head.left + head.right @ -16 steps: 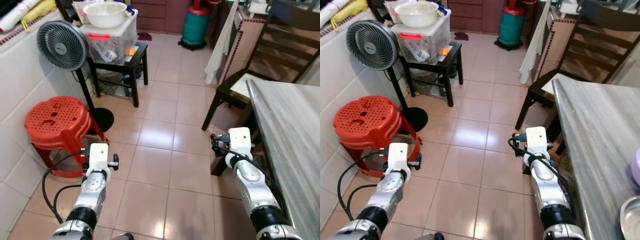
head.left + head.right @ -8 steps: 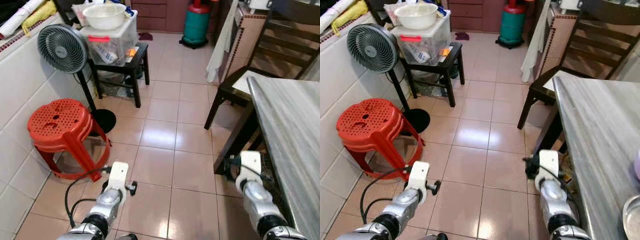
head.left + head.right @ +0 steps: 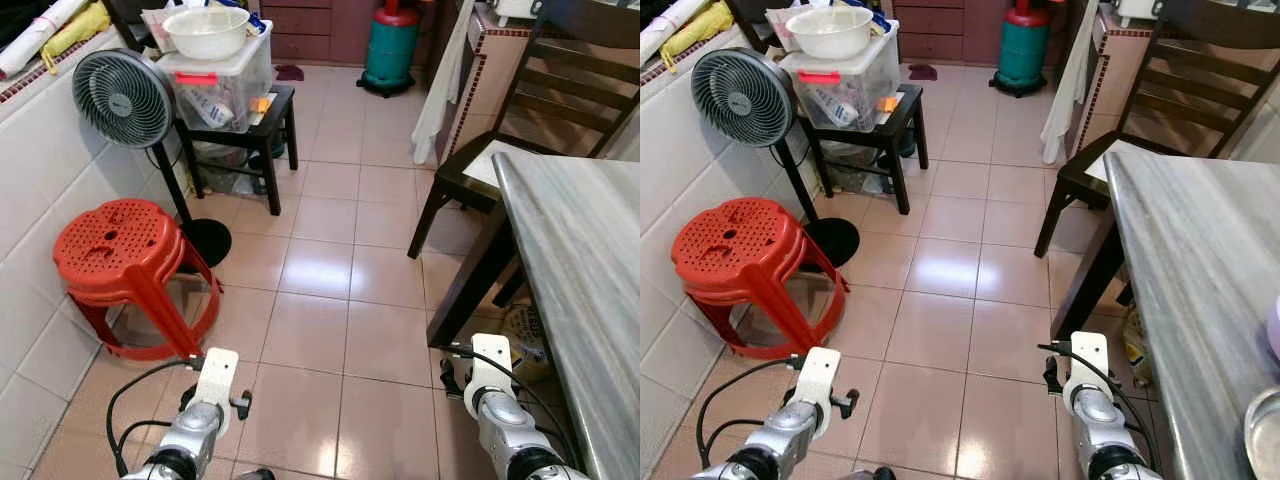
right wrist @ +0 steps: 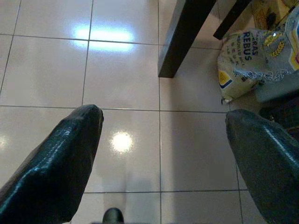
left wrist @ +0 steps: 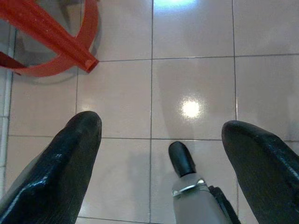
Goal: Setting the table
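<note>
A grey stone-topped dining table [image 3: 580,250] runs along my right, and a metal bowl [image 3: 1267,432] rests on its near end by the picture's edge. A dark wooden chair [image 3: 520,110] stands at the table's far end. Both my arms hang low over the tiled floor. My left gripper [image 5: 161,135] is open, its black fingers [image 5: 70,154] spread above bare tiles. My right gripper [image 4: 163,126] is open too, hanging beside the table leg [image 4: 180,37] with nothing between its fingers.
A red plastic stool [image 3: 125,255] and a standing fan [image 3: 125,95] line the tiled wall on my left. Behind them, a small black side table [image 3: 250,125] carries a plastic box and a white bowl [image 3: 207,28]. A green gas cylinder [image 3: 390,45] stands at the back. A printed sack [image 4: 252,60] lies under the table.
Both arms have dropped lower and now hang near the bottom of the head views. The camera shifted slightly; the room itself is unchanged.
</note>
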